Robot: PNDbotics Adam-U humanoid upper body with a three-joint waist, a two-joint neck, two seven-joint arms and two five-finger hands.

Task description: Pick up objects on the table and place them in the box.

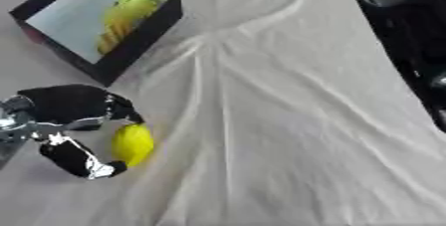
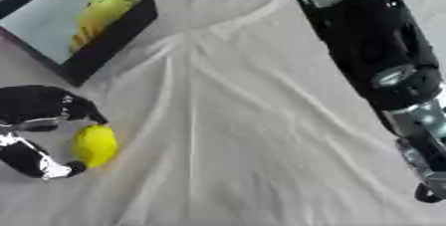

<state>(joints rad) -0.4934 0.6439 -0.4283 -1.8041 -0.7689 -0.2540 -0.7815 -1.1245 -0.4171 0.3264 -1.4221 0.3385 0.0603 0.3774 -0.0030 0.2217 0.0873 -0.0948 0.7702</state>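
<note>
Yellow lemon-shaped fruit [image 1: 132, 143] sits on the white cloth [image 1: 287, 120] over the counter, near the lower left, well short of the box [image 1: 139, 41]. Left robot hand [image 1: 65, 120] brackets it: fingers curl round above, thumb [image 1: 83, 160] below, both look to touch the fruit's left side. Looks like a grip being closed, but the fruit's right half is bare, and I can't tell if it's off the cloth yet. Hedge: contact at the upper fingers is blurry.

Right robot hand isn't visible; only the right arm [image 2: 375, 56] shows, down the right edge, idle.

The box is black-walled with a pale floor, tilted, up at top left. It already holds a banana [image 1: 113, 28] and something yellow-green [image 1: 135, 3] above it.

Risks as I see them:
- Fruit is round and smooth. A pinch on one side only may squirt it out to the right and roll it across the cloth.
- Cloth is wrinkled, with folds running toward the box. Dragging the fruit instead of lifting could bunch the cloth and shift the box.
- Thumb tip sits low on the cloth. It could snag fabric and lift it with the fruit.
- Near wall of the box stands between the hand and the opening. A low carry clips it; needs clearance first.
- Box floor is partly taken. Dropping onto the banana could bounce the fruit out; aim for the bare left part.
</note>
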